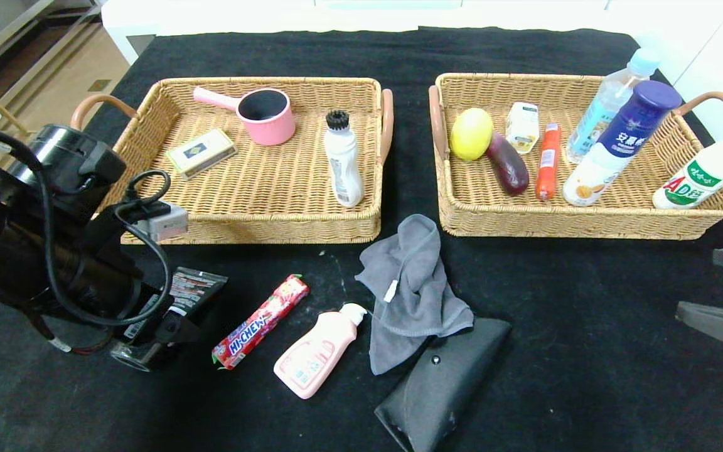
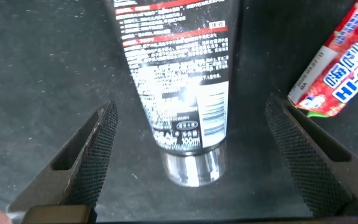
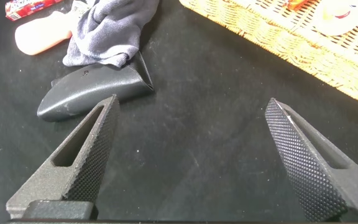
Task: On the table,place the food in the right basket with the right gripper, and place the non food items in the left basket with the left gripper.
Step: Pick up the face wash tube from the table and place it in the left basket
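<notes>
Black tube (image 1: 191, 290) lies at the lower left of your head view, on the table (image 1: 587, 351), partly hidden under the left gripper (image 2: 191, 155). From the left wrist you see its fingers (image 2: 86, 155) spread wide, one on each side of the tube's silver cap, not touching it. Just beside it lies the red candy stick (image 1: 260, 321), then the pink bottle (image 1: 316, 358), grey cloth (image 1: 412, 289) and black glasses case (image 1: 440, 389). At the right edge, the right gripper (image 3: 191, 155) is also wide open, holding nothing. Both the left basket (image 1: 248, 229) and the right basket (image 1: 587, 223) already hold items.
</notes>
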